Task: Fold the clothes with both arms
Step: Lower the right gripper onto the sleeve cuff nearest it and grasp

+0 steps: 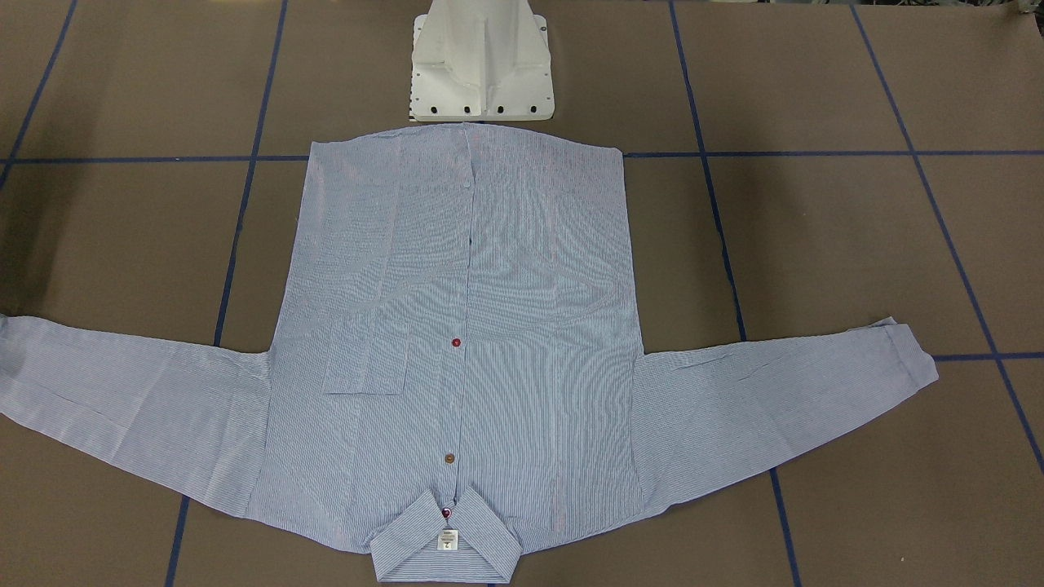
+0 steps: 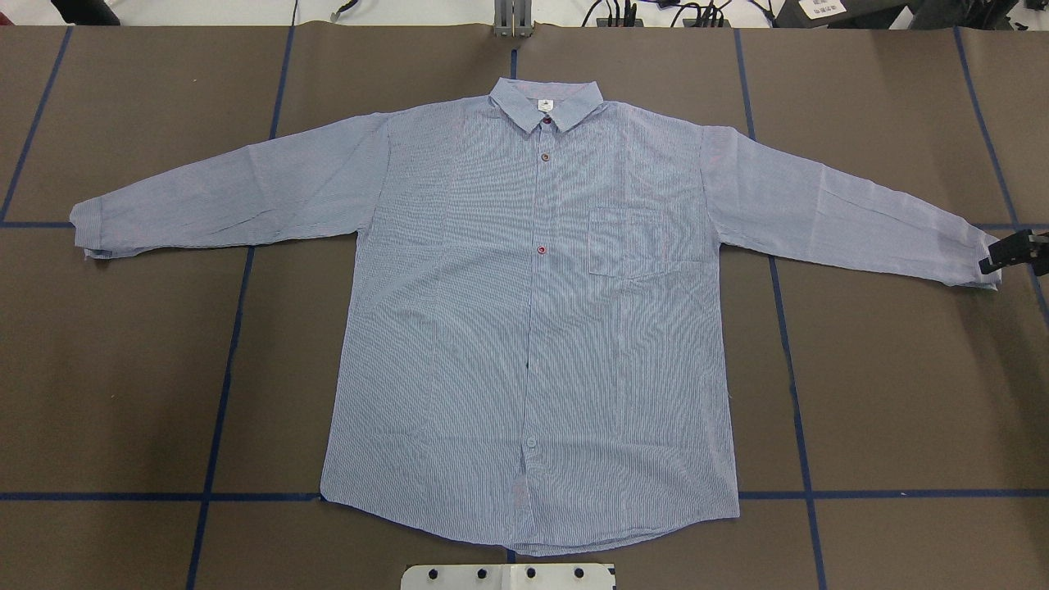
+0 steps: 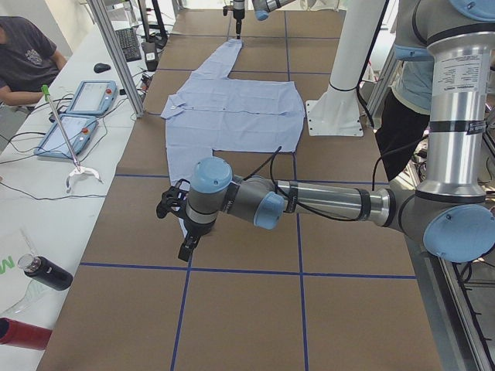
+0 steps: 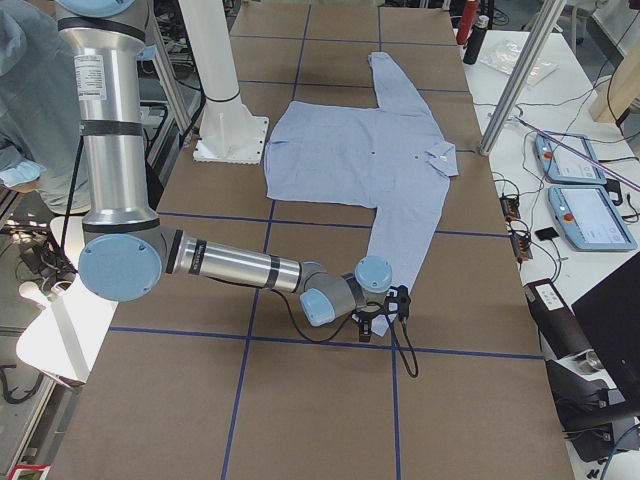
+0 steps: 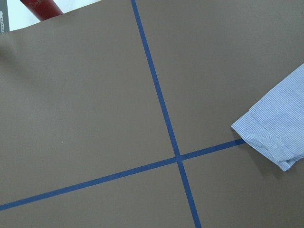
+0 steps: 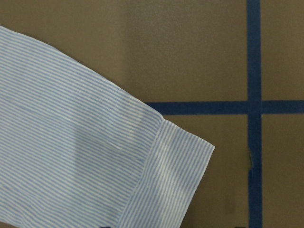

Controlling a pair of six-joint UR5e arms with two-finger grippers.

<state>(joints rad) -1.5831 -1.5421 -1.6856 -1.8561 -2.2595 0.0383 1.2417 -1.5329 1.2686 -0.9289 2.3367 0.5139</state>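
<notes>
Shirt (image 2: 533, 311) flat, front up; one cuff (image 6: 175, 175) just beneath right gripper (image 2: 1001, 254), other cuff (image 5: 273, 133) off to the side of left gripper (image 3: 176, 228), jaws open on both; I'd centre each cuff between the jaws, pinch both layers, lift together

Shirt (image 2: 524, 328) flat on table (image 2: 901, 410), before pedestal (image 1: 481, 65)

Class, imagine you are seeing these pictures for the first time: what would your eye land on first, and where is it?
The blue striped shirt lies flat, front up, sleeves spread, across the middle of the brown table with its blue tape grid. The left arm and right arm each stretch low toward a sleeve end.
</notes>
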